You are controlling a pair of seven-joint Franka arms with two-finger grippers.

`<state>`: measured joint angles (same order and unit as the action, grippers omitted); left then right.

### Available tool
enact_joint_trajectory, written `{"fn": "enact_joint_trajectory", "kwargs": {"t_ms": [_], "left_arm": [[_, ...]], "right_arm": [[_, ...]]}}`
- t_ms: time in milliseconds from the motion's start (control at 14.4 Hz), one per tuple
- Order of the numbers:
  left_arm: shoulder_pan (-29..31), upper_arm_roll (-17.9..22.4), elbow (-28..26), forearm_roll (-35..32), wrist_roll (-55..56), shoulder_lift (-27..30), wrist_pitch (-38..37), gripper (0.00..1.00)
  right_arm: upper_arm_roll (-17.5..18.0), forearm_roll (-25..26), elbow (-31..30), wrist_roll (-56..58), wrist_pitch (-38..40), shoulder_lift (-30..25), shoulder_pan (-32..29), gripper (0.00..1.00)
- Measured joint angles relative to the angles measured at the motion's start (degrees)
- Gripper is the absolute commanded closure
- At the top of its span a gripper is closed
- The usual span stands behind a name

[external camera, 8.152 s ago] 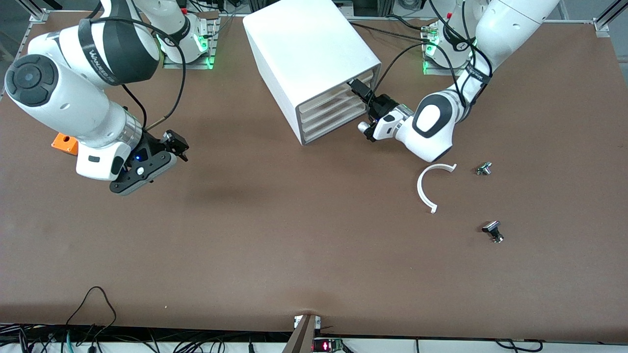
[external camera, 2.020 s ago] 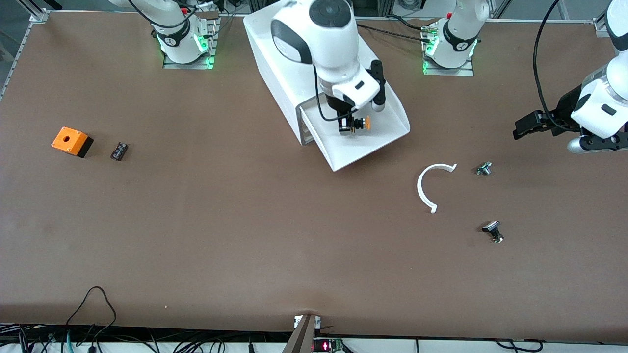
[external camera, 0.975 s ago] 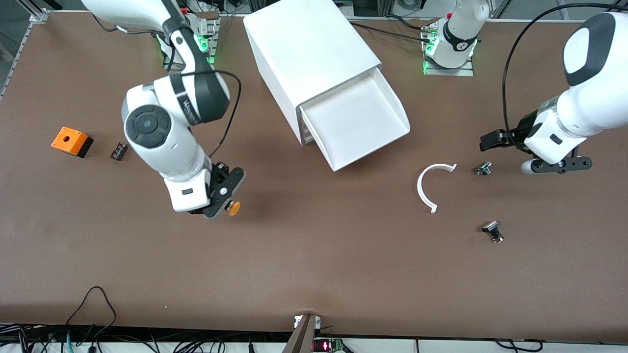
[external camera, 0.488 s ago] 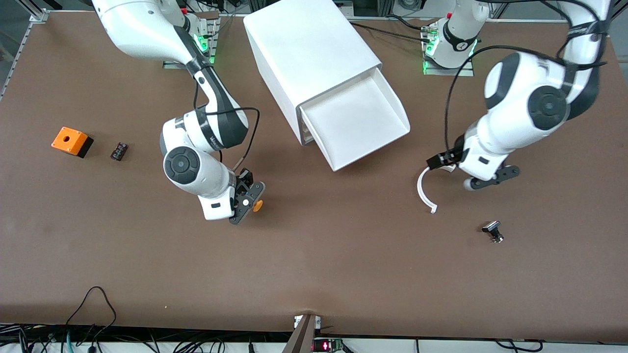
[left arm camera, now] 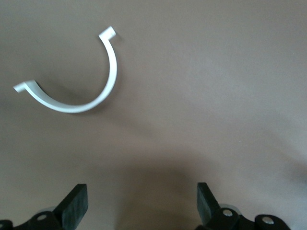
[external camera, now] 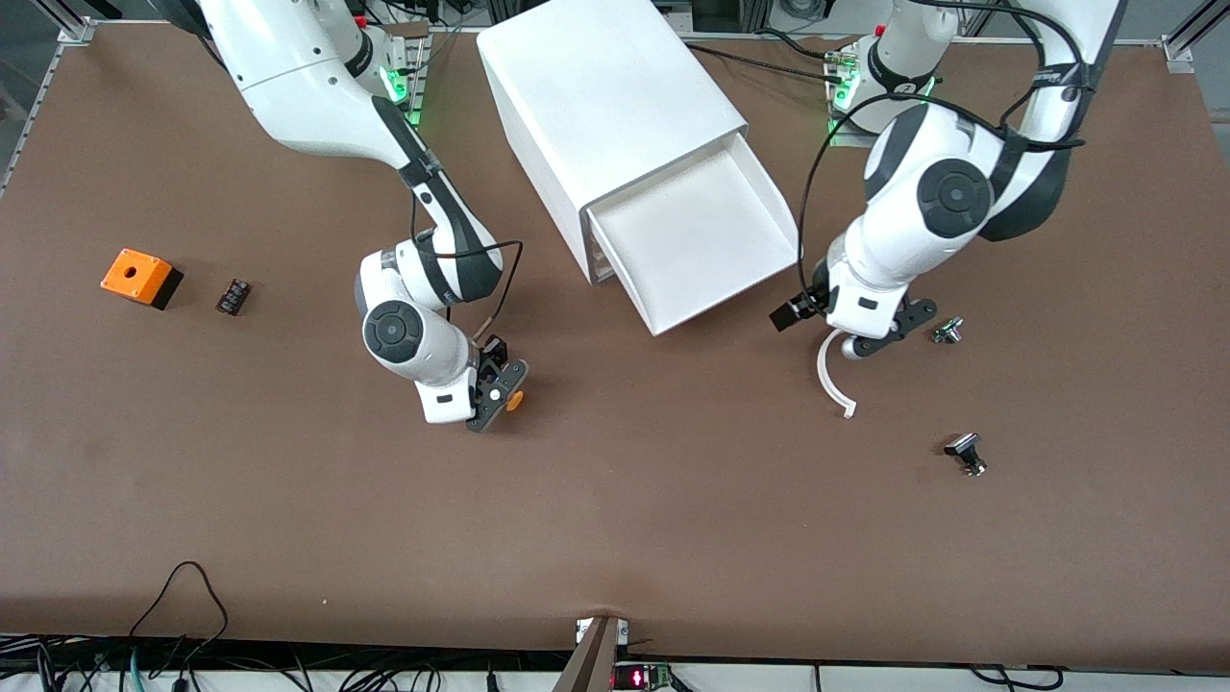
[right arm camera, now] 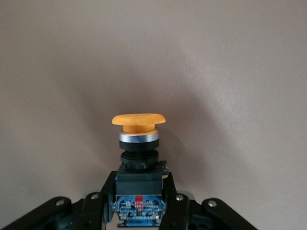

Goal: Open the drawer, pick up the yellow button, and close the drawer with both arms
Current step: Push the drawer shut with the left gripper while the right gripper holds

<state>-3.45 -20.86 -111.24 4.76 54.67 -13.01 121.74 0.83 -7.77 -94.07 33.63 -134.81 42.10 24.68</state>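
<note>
Right wrist view has the black two-finger right gripper (right arm camera: 139, 203) clamped on the dark body of the small orange-capped push button (right arm camera: 138, 143), over bare brown tabletop (external camera: 615, 500). Left gripper (left arm camera: 139, 206) hangs wide open beside the white plastic half-ring (left arm camera: 76, 91). The cabinet's top white tray drawer (external camera: 697, 245) is pulled out.

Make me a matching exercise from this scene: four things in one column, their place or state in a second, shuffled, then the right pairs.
Things:
1. button
2. drawer
3. left hand
4. orange cube

Places or states:
A. pulled out of the cabinet, nothing visible in it
B. on the table at the right arm's end
C. gripped in the right hand, above bare table
D. open, over the table near the white curved piece

Pairs: 1-C, 2-A, 3-D, 4-B
</note>
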Motion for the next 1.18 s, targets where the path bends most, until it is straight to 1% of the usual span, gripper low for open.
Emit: {"fn": "enact_joint_trajectory", "kwargs": {"t_ms": [70,209,348,627,766,975,1184], "left_arm": [[-0.2,-0.7,-0.7,0.0,1.9,-0.3,0.9,0.0],[-0.3,-1.8,-2.0,0.0,4.7,-0.4,2.5,0.0],[-0.3,-2.1,-2.6,0.0,5.7,-0.4,3.4,0.0],[-0.5,-2.8,-3.7,0.0,6.8,-0.4,3.5,0.0],[-0.6,-5.2,-5.0,0.1,9.5,-0.4,3.5,0.0],[-0.9,-9.2,-6.3,0.4,13.3,0.2,2.4,0.0],[-1.1,-11.3,-7.4,7.3,13.9,1.2,-1.2,0.0]], "right_arm": [[0.0,0.0,-0.8,0.0,-1.0,0.1,0.0,0.0],[0.0,0.0,-1.0,0.0,-1.4,-0.1,0.0,0.0],[0.0,0.0,-0.9,0.0,-1.6,-1.1,-0.1,0.0],[-0.1,0.0,-0.6,0.0,-0.3,-5.7,-0.3,0.0],[-0.1,0.0,0.5,-0.1,3.0,-7.6,-0.3,0.0],[-0.8,0.0,4.2,-1.8,10.0,-9.6,-0.5,0.0],[-2.7,0.0,5.7,-4.1,13.3,-11.3,-1.0,0.0]]}}
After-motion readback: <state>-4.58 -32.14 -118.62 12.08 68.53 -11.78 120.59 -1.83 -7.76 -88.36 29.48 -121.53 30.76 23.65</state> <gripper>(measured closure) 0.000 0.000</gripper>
